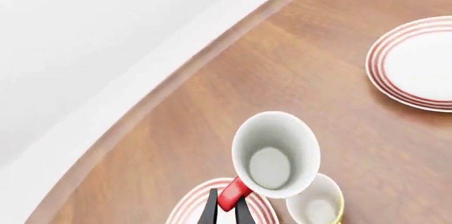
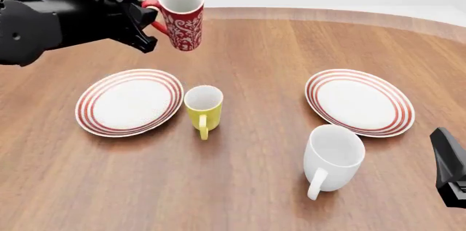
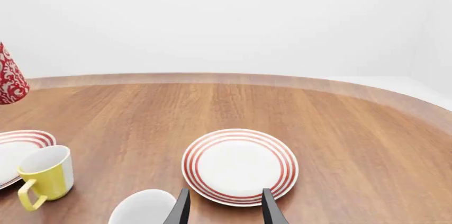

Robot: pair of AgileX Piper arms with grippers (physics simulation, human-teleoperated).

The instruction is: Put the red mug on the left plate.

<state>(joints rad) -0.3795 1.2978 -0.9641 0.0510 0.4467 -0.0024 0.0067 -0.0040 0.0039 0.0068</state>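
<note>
The left gripper [image 2: 149,23] clamped the red mug [image 2: 181,15] aloft near the table's [image 2: 255,187] far edge, above two plates, two mugs; the right gripper [image 3: 224,205] gaped.

Bright, even, sharp renders; soft faint shadows, no glare.

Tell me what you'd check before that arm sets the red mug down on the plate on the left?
1. Grip: left gripper shut on the red mug by its handle. Ok.
2. Mug lifted off the table: ok.
3. Mug upright: slightly tilted; not ok.
4. Left plate bare, nothing on it: ok.
5. Mug above the plate: in the front view it hangs beyond the plate; not ok yet.
6. Yellow mug stands right beside the plate's rim; clearance cannot tell.
7. Right gripper open, far from the plate: ok.
</note>
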